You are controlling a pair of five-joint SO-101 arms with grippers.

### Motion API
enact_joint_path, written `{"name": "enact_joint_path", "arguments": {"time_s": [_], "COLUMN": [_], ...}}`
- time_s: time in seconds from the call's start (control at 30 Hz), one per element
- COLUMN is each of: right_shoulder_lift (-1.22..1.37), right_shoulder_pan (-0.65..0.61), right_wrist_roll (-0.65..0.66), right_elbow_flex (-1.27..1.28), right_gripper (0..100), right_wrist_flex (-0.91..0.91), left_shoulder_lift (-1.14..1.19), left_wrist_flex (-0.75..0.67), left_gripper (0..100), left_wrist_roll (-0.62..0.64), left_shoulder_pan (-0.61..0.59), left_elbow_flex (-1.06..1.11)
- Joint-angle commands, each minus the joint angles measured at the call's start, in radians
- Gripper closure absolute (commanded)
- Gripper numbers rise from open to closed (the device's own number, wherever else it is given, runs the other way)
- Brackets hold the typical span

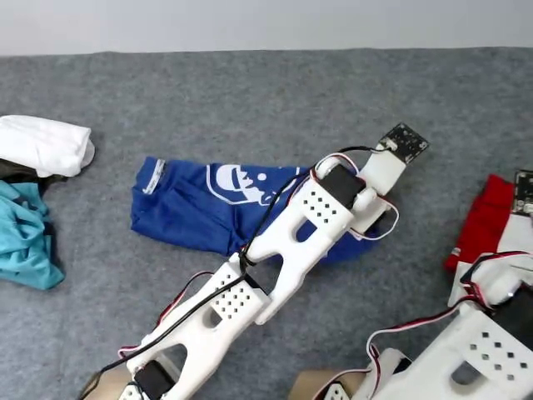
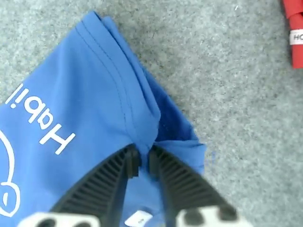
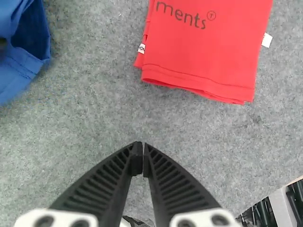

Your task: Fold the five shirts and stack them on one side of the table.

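Blue shirt [image 2: 71,94] lies under the left gripper [image 2: 140,158] (apparently pinching its fold).

Table [image 1: 275,92]: surface covered with grey, felt-like fabric of short, mottled pile. Wall [image 1: 266,23]: plain and pale, directly behind the table's far edge. Lighting: even.

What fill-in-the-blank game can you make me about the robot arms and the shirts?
1. The left end effector is shut on the shirt with white print, which is coloured ____.
2. The right end effector is shut above the grey table, holding ____.
3. The shirt with dark letters is coloured ____.

Missing words: blue, nothing, red.
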Motion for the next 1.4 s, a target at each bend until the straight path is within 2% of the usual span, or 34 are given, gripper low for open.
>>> {"name": "enact_joint_path", "arguments": {"time_s": [0.0, 0.13, 0.33, 0.67, 1.07, 1.37], "right_shoulder_lift": [-0.016, -0.016, -0.016, -0.016, -0.016, -0.016], "right_shoulder_pan": [0.007, 0.007, 0.008, 0.008, 0.008, 0.008], "right_wrist_roll": [-0.003, -0.003, -0.003, -0.005, -0.005, -0.005], "right_elbow_flex": [-0.005, -0.003, -0.003, -0.003, -0.003, -0.003], "right_gripper": [98.4, 98.4, 98.4, 98.4, 98.4, 98.4], "right_wrist_flex": [0.038, 0.038, 0.038, 0.038, 0.038, 0.038], "left_shoulder_lift": [-0.077, -0.075, -0.074, 0.1, 0.124, 0.109], "left_wrist_flex": [0.012, -0.026, -0.149, -0.167, -0.121, -0.129], "left_gripper": [83, 82, 82, 82, 82, 92], "left_wrist_roll": [0.049, 0.087, 0.235, 0.242, 0.256, 0.256], "left_shoulder_pan": [0.0, 0.002, 0.002, 0.009, 0.017, 0.04], "left_elbow_flex": [-0.039, -0.036, -0.031, 0.012, -0.004, -0.031]}}
